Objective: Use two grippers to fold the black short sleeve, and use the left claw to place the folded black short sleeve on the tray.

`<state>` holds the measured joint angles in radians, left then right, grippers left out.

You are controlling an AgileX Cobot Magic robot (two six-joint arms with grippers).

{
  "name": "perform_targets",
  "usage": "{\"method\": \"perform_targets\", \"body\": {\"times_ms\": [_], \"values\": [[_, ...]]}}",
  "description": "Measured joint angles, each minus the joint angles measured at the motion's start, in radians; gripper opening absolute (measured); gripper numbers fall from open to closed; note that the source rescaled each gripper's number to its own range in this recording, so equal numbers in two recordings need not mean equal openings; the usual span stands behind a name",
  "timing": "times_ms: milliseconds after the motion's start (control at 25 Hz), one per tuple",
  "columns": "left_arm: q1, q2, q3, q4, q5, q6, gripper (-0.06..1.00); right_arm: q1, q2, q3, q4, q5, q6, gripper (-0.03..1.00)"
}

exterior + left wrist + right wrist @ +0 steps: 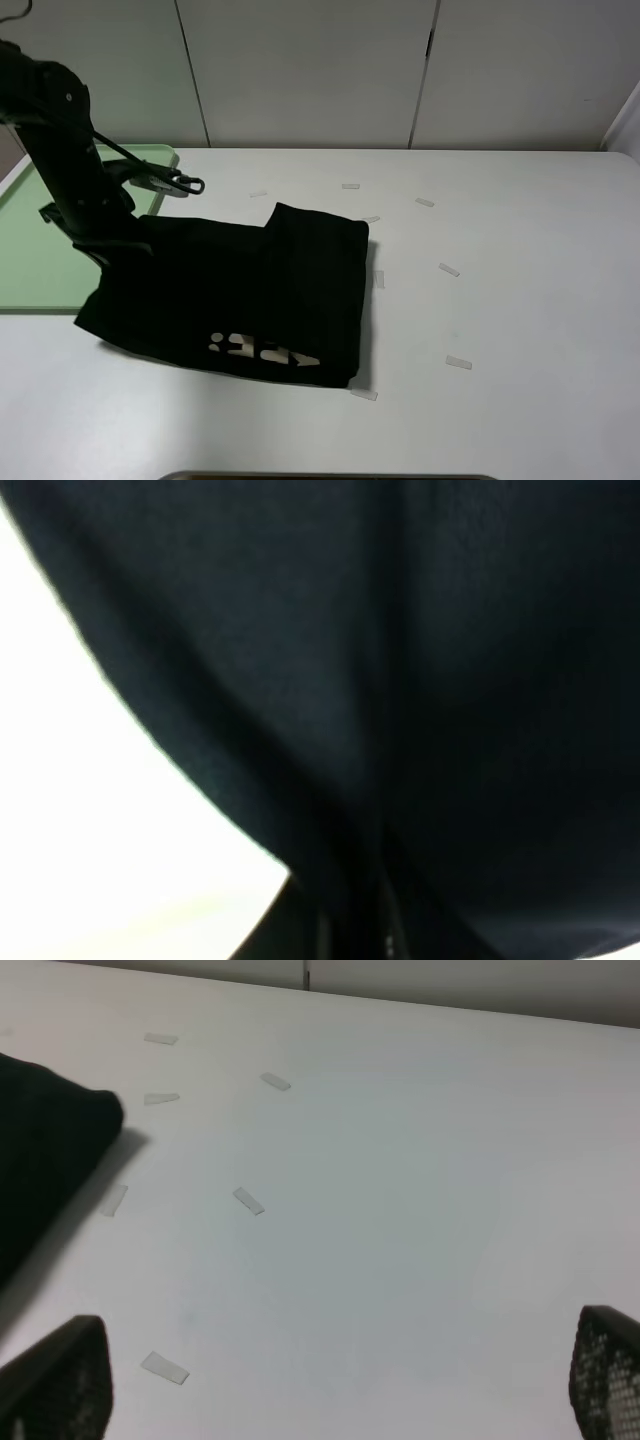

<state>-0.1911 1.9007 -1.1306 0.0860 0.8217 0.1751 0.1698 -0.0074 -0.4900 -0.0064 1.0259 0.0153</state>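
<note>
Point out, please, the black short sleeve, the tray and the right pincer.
black short sleeve point(270, 290), exterior high view, middle.
tray point(25, 268), exterior high view, bare floor.
right pincer point(330, 1375), right wrist view, between fingertips.

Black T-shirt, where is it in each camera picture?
Exterior high: the black T-shirt lies folded, left of middle on the table.
Left wrist: the black T-shirt fills most of the picture.
Right wrist: black T-shirt corner at the picture's edge.
Shared: tape strips, exterior and right wrist.

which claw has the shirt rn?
The left claw, shut on the edge of the black short sleeve nearest the tray. The right claw is open over the table, gripping nothing.
</note>
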Motion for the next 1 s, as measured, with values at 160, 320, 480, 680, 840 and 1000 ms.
{"method": "perform_targets", "body": {"times_ms": [160,320,480,680,840,1000], "values": [[-0.034,0.001,-0.107,0.056,0.074,-0.009,0.01,0.000,0.000,0.000,0.000,0.000,0.000,1.00],[-0.089,0.001,-0.127,0.038,0.091,0.026,0.01,0.000,0.000,0.000,0.000,0.000,0.000,1.00],[-0.170,0.001,-0.129,-0.020,0.087,0.065,0.01,0.000,0.000,0.000,0.000,0.000,0.000,1.00],[-0.286,0.001,-0.129,-0.061,0.040,0.080,0.01,0.000,0.000,0.000,0.000,0.000,0.000,1.00],[-0.354,0.001,-0.129,-0.063,-0.002,0.081,0.01,0.000,0.000,0.000,0.000,0.000,0.000,1.00],[-0.446,0.001,-0.129,-0.068,-0.092,0.081,0.01,0.000,0.000,0.000,0.000,0.000,0.000,1.00]]}}
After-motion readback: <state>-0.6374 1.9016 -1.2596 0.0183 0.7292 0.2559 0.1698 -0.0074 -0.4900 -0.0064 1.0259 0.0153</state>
